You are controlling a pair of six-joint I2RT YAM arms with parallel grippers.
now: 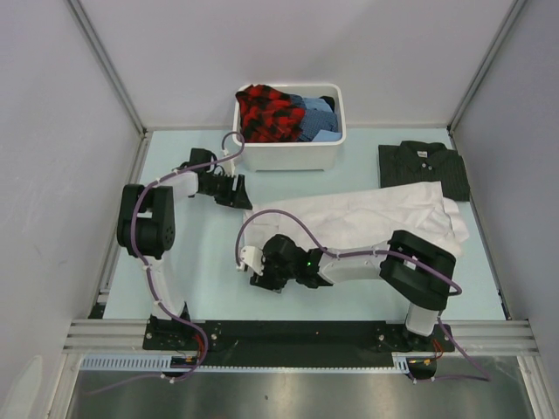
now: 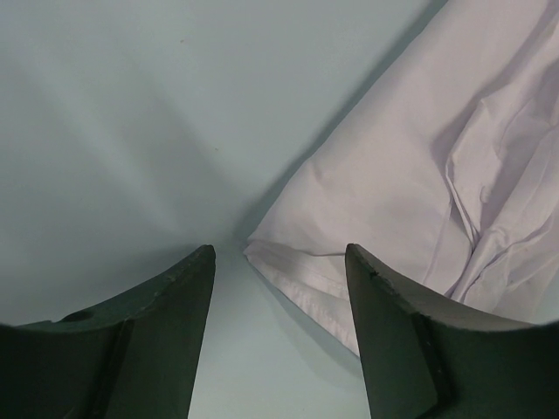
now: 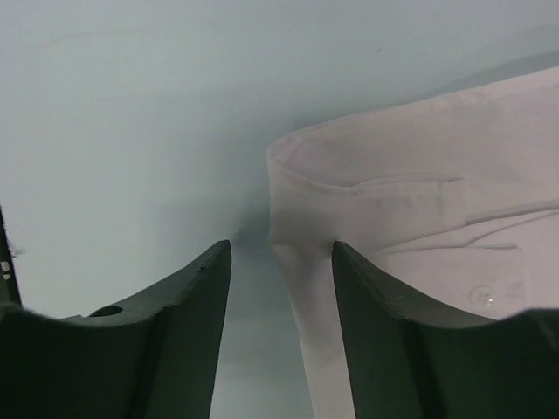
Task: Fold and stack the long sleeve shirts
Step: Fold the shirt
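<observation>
From above, you see the white shirt (image 1: pixel 367 218) lying spread and wrinkled on the table (image 1: pixel 201 288), from the middle toward the right side, partly under the right arm. The dark striped shirt (image 1: pixel 424 168) lies flat at the far right, just beyond the white one. At the far edge stands the white tub (image 1: pixel 288 157), with a red and black checked cloth (image 1: pixel 266 113) and a blue cloth (image 1: pixel 319 124) inside. Your left gripper (image 1: pixel 236 190) is low over the table just at the far left corner of the white shirt, near the tub. Your right gripper (image 1: pixel 251 262) is at the near left end of the same shirt. In the left wrist view, the left gripper (image 2: pixel 279 253) has its fingers (image 2: pixel 166 332) apart and it clamps nothing. A folded corner of the white shirt (image 2: pixel 419 175) lies on the table in the gap, closer to the right finger. In the right wrist view, the right gripper (image 3: pixel 281 249) also has its fingers (image 3: pixel 175 332) apart. A stitched edge of the white shirt (image 3: pixel 393 192) runs down into the gap beside the right finger, and you cannot tell if it touches the finger. A pale button (image 3: pixel 483 297) shows on the cloth at the right.
</observation>
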